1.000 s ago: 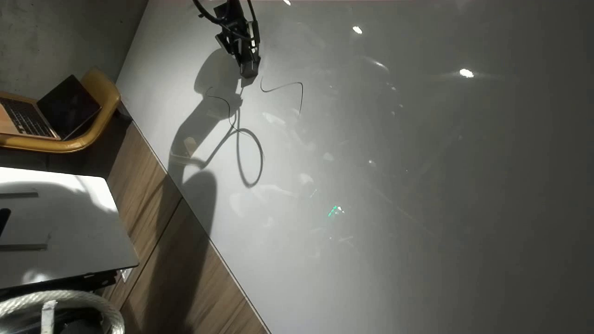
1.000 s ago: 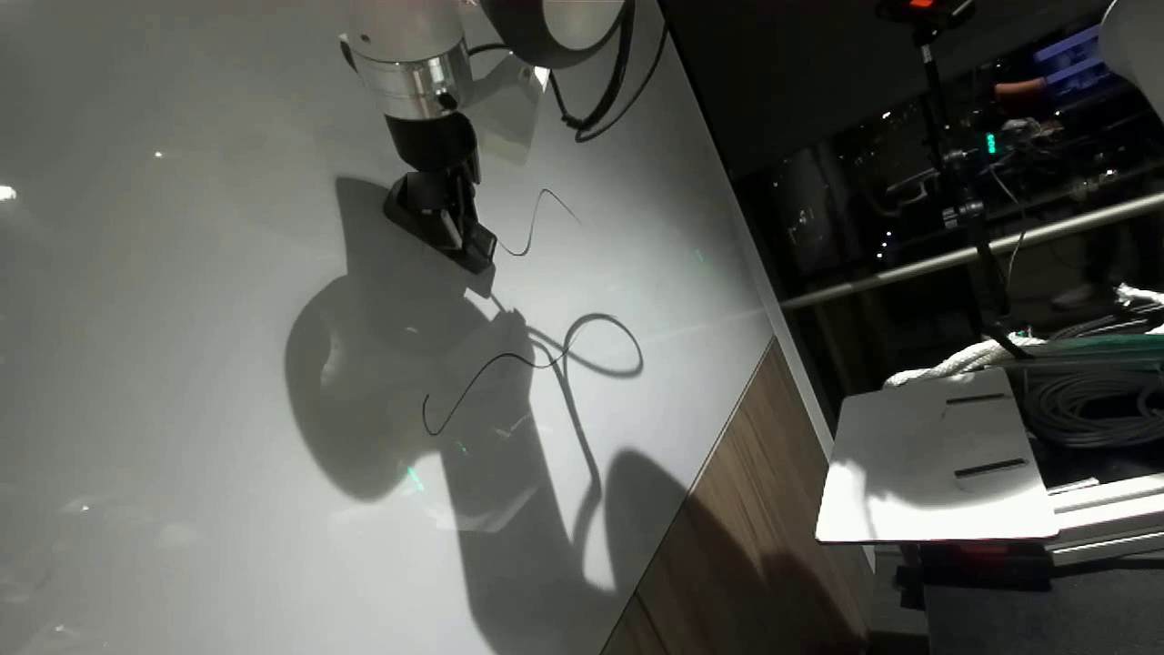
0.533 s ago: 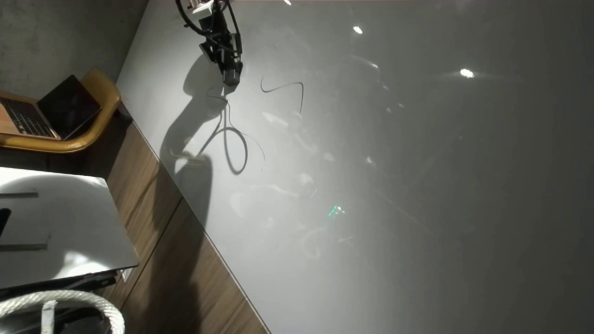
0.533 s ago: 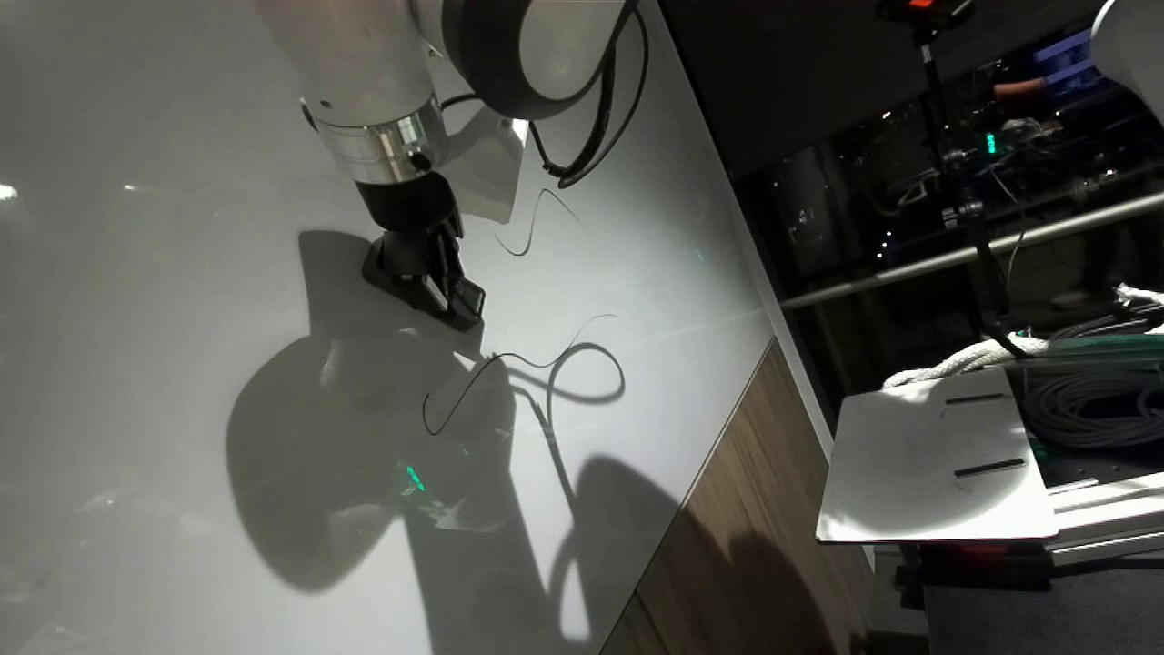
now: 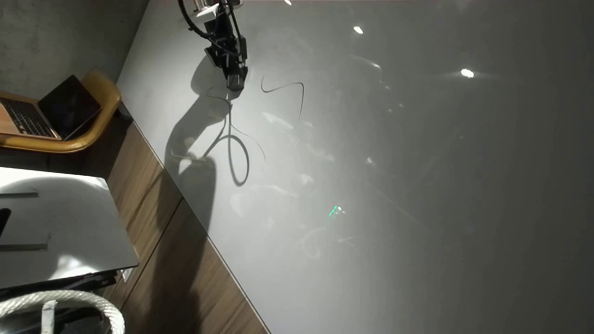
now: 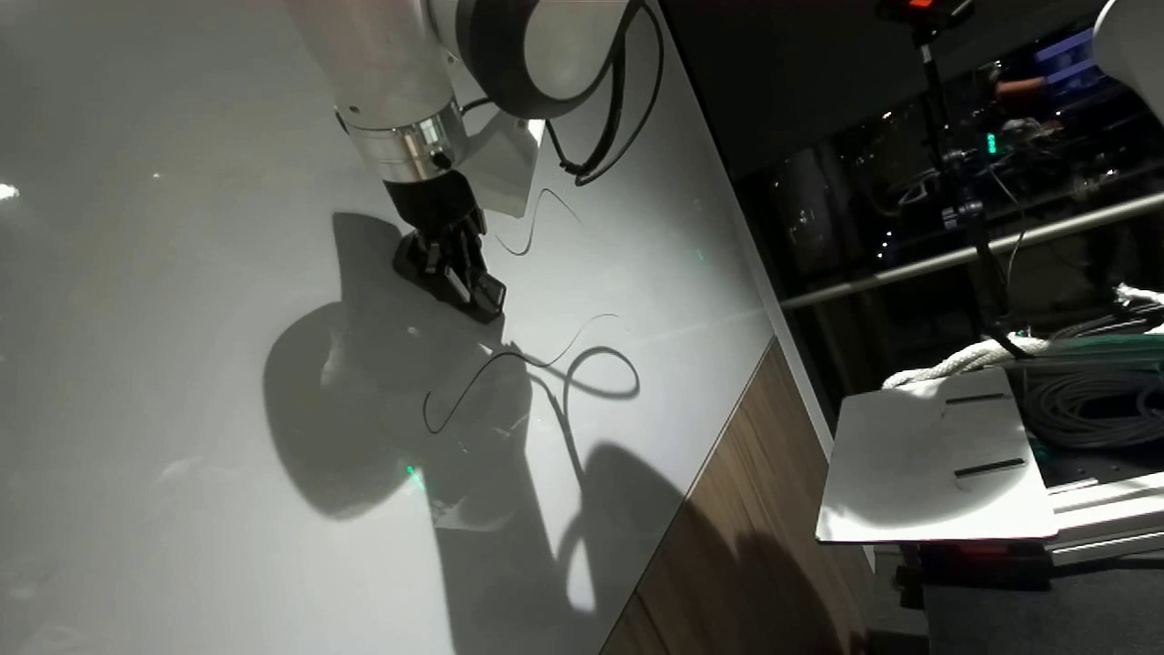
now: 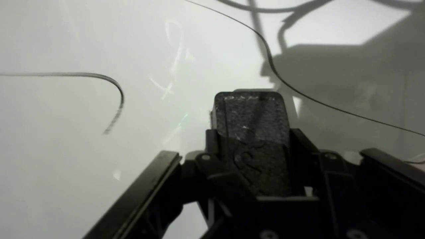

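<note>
My gripper (image 7: 255, 149) is shut on a dark grey, felt-like block (image 7: 249, 113), which looks like an eraser. The gripper also shows in both exterior views (image 5: 232, 65) (image 6: 452, 264), pointing down with the block at its tip (image 5: 235, 83) (image 6: 488, 296). The block is close over the white surface (image 5: 371, 260); I cannot tell whether it touches. A long wavy black line (image 5: 230, 111) runs on the surface close by the block, and also shows in the wrist view (image 7: 267, 49). A shorter curved black line (image 5: 283, 86) lies apart, with a faded end in the wrist view (image 7: 121, 99).
Pale smudges (image 5: 274, 120) and bright light reflections mark the white surface. Wood flooring or panelling (image 5: 153, 199) borders its edge. Beyond are a laptop (image 5: 69, 106) on a tan chair (image 5: 100, 93), a white plate-like board (image 6: 937, 455) and rope (image 6: 964, 355). Arm cables (image 6: 627, 109) hang near the gripper.
In an exterior view the gripper first moved left and down with the block, then slightly back right. The arm's shadow shifted with it. The black lines look the same.
</note>
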You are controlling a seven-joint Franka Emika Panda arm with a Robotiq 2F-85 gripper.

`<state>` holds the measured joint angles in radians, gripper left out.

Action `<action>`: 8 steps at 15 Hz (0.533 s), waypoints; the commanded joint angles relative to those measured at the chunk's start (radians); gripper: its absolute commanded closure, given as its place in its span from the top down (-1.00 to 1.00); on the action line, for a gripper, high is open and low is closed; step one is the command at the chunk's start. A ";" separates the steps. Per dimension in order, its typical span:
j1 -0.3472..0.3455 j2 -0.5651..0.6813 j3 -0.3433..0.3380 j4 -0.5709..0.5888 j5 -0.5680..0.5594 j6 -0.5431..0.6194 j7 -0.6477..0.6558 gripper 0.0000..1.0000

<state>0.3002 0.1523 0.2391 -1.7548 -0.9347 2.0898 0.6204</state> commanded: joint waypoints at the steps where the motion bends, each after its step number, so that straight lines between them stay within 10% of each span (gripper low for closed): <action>1: -0.067 -0.082 -0.057 -0.040 0.017 0.055 -0.058 -0.41; 8: -0.150 -0.226 -0.102 -0.093 0.063 0.055 -0.108 -0.41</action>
<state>0.1902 -0.0216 0.1654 -1.8248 -0.8840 2.1079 0.5461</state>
